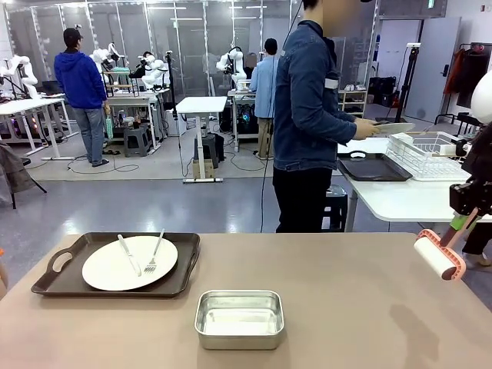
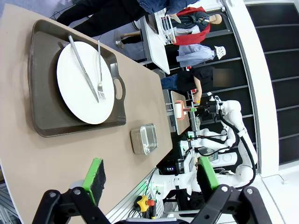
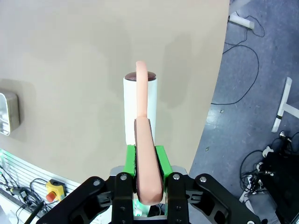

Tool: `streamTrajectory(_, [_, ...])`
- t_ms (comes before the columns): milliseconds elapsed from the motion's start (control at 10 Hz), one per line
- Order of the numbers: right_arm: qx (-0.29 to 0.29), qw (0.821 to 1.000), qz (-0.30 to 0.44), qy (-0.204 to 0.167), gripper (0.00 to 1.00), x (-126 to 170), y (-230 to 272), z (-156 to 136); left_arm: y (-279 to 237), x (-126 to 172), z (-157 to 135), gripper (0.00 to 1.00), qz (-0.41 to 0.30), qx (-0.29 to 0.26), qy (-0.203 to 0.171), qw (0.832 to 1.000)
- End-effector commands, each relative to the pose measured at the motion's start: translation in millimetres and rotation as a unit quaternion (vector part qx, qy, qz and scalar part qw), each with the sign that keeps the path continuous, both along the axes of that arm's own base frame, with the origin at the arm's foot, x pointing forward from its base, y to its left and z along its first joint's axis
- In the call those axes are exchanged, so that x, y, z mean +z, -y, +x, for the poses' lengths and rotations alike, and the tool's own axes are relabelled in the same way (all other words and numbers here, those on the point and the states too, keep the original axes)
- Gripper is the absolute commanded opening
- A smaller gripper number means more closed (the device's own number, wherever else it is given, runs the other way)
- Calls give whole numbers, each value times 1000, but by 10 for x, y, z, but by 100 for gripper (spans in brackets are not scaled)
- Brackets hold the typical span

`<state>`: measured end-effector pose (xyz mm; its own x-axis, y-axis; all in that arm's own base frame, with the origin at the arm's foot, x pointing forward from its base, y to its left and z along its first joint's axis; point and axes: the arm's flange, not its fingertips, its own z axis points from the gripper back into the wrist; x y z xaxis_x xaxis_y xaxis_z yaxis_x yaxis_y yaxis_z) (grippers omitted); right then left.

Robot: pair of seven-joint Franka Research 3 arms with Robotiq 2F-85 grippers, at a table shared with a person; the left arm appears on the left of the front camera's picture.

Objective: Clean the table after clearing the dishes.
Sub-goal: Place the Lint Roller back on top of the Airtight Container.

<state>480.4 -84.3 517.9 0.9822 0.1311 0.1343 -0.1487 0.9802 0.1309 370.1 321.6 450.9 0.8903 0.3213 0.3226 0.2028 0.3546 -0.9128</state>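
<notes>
Steel pan [image 3: 8, 111] and table [image 3: 70, 56] both cut by the right wrist view's left edge.

A shallow rectangular steel pan [image 1: 239, 318] lies with its long side toward the viewer, its inside shining. Beyond the pan and to its right, a person in a denim jacket and dark trousers [image 1: 307, 115] stands side-on, facing a white side counter [image 1: 400, 201] that carries a white wire dish rack [image 1: 427, 154]. Far beyond the pan, to its left, a person in a blue hoodie [image 1: 81, 84] stands turned away.
</notes>
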Motion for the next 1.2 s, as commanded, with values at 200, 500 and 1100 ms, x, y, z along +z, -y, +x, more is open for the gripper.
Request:
streamTrajectory(200, [147, 986, -40, 65, 22, 374, -566, 86, -16, 11, -22, 100, 1, 1, 0, 1000])
streamTrajectory(500, [326, 939, -83, 68, 22, 698, -1656, 220, -16, 11, -22, 100, 1, 1, 0, 1000])
streamTrajectory(1100, [591, 797, -115, 51, 22, 641, -4232, -256, -16, 11, -22, 100, 1, 1, 0, 1000])
